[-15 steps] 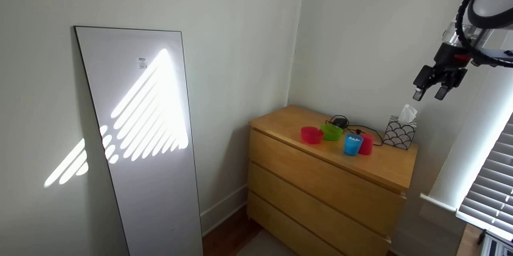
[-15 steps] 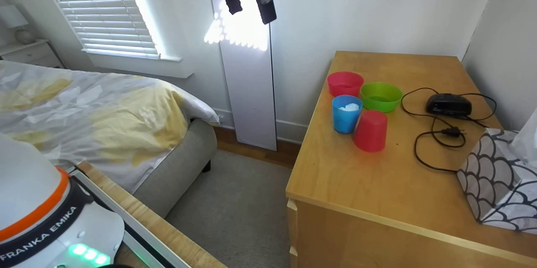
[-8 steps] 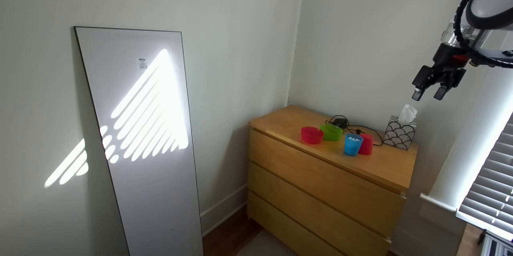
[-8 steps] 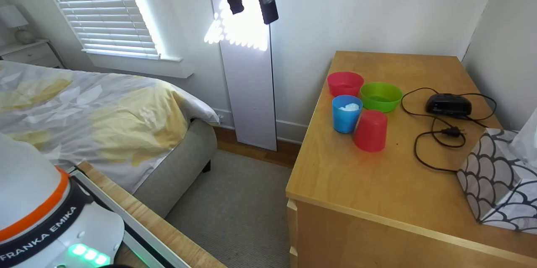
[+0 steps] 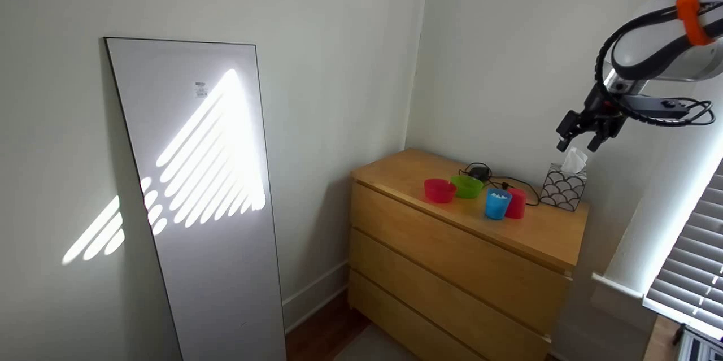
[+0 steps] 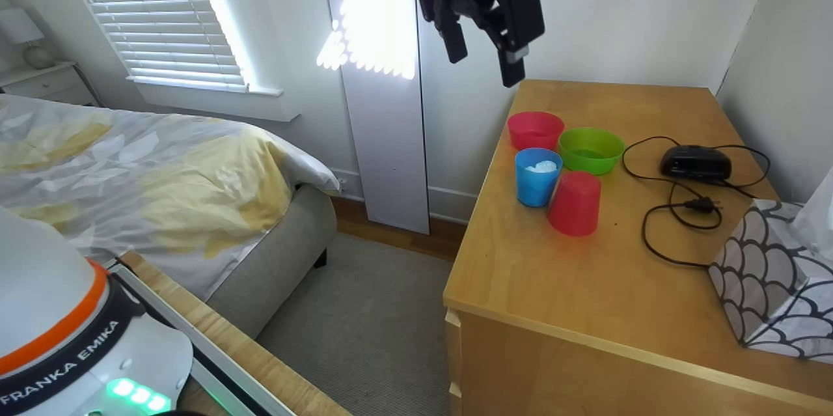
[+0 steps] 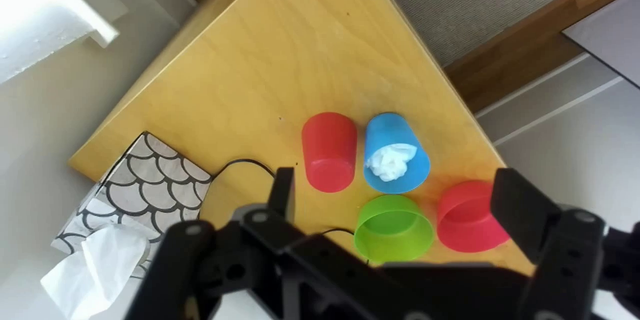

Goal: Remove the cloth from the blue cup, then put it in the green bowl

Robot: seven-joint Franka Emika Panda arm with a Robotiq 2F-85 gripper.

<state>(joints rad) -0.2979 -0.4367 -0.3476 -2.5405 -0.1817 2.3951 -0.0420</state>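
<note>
One gripper (image 6: 485, 67), fingers spread wide, hangs in the air, higher than the dresser (image 6: 553, 279) in both exterior views! Down below, the white cloth (image 7: 391, 162) sits bunched inside the blue cup (image 7: 387, 127), and that cup stands upright. Just beside it, a red cup (image 7: 330, 142), mouth down. And look, the green bowl (image 6: 590, 163) is right near the blue cup, mouth up, a pinkish-red bowl (image 6: 532, 139) alongside! Well apart from that cluster, a patterned tissue box (image 6: 758, 273) stands with a white tissue (image 7: 107, 262) poking from its top.

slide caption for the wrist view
White cloth bunched in the blue cup, green bowl alongside, open jaws in the foreground.
</note>
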